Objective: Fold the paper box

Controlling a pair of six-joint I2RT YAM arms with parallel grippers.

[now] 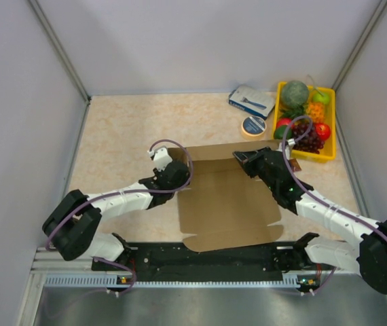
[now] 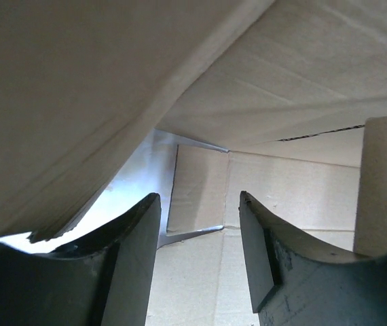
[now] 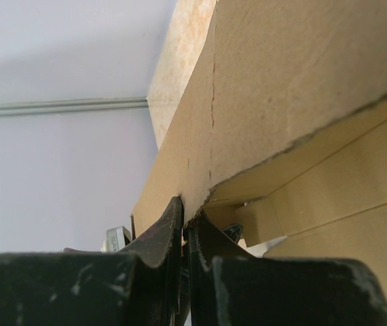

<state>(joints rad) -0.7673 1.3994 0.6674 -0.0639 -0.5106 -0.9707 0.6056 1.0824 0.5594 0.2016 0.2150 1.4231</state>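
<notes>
The paper box [image 1: 227, 204] is a large brown cardboard blank lying flat in the middle of the table, with its far flap raised. My right gripper [image 1: 241, 158] is shut on the edge of that raised flap [image 3: 282, 81]; in the right wrist view its jaws [image 3: 187, 212] pinch the cardboard rim. My left gripper [image 1: 178, 172] is at the blank's left far corner. It is open [image 2: 199, 198] with nothing between the fingers; cardboard [image 2: 302, 183] lies under it and a flap leans over it.
A yellow fruit tray [image 1: 316, 157] stands at the far right, close behind my right arm. A blue-and-white carton [image 1: 251, 100] and a tape roll [image 1: 253, 125] lie beside it. White walls enclose the table on three sides. The black base rail [image 1: 207, 261] runs along the near edge.
</notes>
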